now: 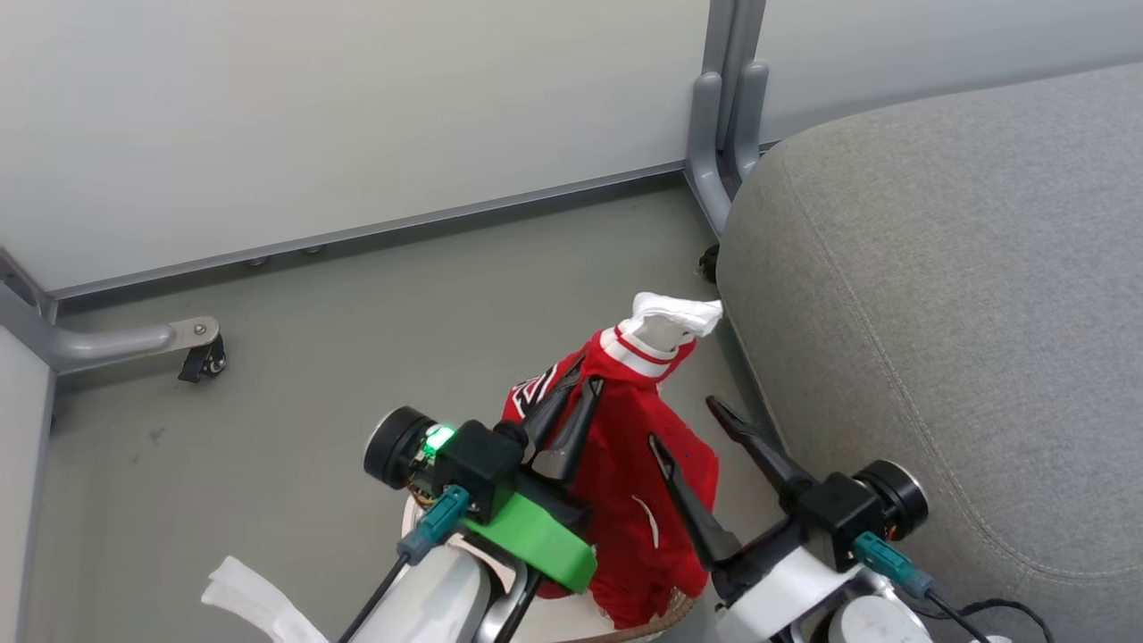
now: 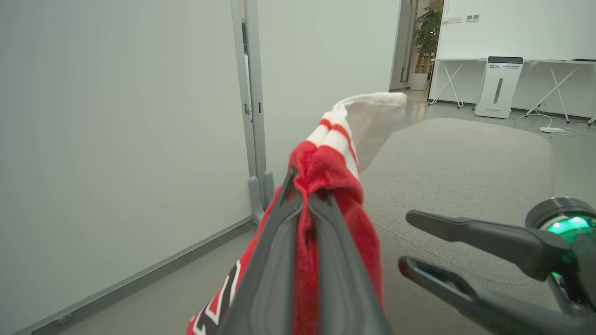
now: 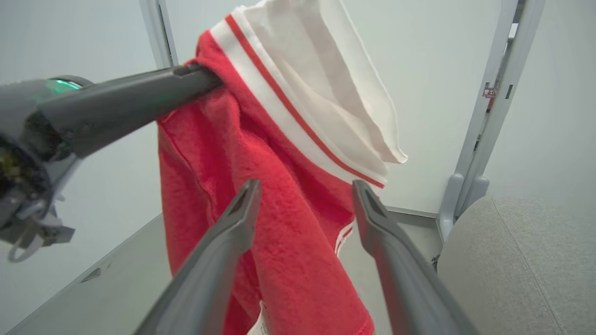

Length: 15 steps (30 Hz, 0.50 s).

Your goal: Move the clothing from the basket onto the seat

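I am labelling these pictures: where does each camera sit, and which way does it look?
Head view: on the robot's head, looking forward and down at the floor, red jersey and grey sofa cushion; left fingers shut on the jersey, right fingers open.
Left wrist view: on the left wrist, looking along its own fingers across the cushion; right fingers at lower right.
Right wrist view: on the right wrist, facing the hanging jersey beyond its own fingers; left fingers from the left.
Shared: both wrist views show jersey and cushion.
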{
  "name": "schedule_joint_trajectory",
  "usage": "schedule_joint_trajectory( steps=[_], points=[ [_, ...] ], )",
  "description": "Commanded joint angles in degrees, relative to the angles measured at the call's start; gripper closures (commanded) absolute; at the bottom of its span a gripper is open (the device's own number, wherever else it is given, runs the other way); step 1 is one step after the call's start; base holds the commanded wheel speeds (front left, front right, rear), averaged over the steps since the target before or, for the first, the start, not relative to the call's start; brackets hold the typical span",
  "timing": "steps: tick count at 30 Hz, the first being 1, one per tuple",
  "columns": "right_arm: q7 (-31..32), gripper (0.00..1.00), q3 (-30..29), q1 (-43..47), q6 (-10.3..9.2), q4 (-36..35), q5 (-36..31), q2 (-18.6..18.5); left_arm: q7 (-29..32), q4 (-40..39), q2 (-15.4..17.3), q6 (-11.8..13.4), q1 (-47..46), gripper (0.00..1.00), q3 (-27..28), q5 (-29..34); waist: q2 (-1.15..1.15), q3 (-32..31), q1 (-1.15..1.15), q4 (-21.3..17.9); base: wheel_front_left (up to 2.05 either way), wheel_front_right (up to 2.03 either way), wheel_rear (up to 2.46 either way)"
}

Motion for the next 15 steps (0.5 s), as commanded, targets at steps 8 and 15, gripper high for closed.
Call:
schedule_joint_trajectory(
  steps=[8,15],
  points=[
    [-0.1,0.00,1.3,-1.8,-0.03,2.5,1.5,-0.1,0.4,-2.6,-0.3,0.2,-3.3,1.00,-4.3,-2.3,0.12,0.6,0.00,1.4,0.00,0.00,0.00],
    [-0.1,0.07,0.9,-1.0,-0.03,7.4,3.2,-0.1,1.5,-4.8,-0.4,1.1,-4.0,1.00,-6.1,-4.0,0.12,0.7,0.00,1.8,0.00,0.00,0.00]
  ],
)
